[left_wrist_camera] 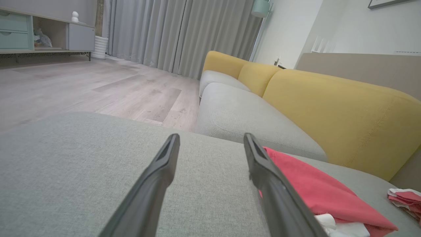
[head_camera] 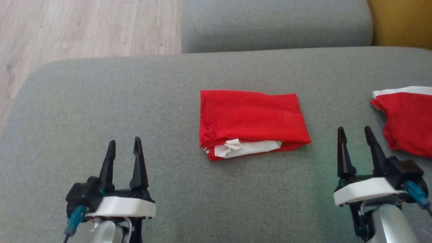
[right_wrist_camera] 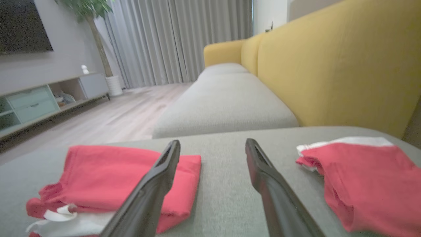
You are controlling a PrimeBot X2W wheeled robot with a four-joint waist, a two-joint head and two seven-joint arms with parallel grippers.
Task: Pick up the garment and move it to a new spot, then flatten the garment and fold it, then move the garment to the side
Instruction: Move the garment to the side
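Note:
A red garment (head_camera: pixel 251 121) with white trim lies folded into a neat rectangle in the middle of the grey cushion (head_camera: pixel 152 101). It also shows at the right of the left wrist view as the garment (left_wrist_camera: pixel 312 187) and at the left of the right wrist view as the garment (right_wrist_camera: pixel 108 181). My left gripper (head_camera: pixel 123 146) stands open at the lower left, well clear of it, with nothing between its fingers. To the garment's right, my right gripper (head_camera: pixel 354 133) is open too and holds nothing.
A second red and white garment (head_camera: pixel 408 119) lies at the cushion's right edge, close to my right gripper, also seen as the second garment (right_wrist_camera: pixel 361 177). Another grey seat cushion (head_camera: pixel 276 23) lies beyond, with a yellow sofa back (right_wrist_camera: pixel 329 65) on the right and wooden floor (head_camera: pixel 77 27) on the left.

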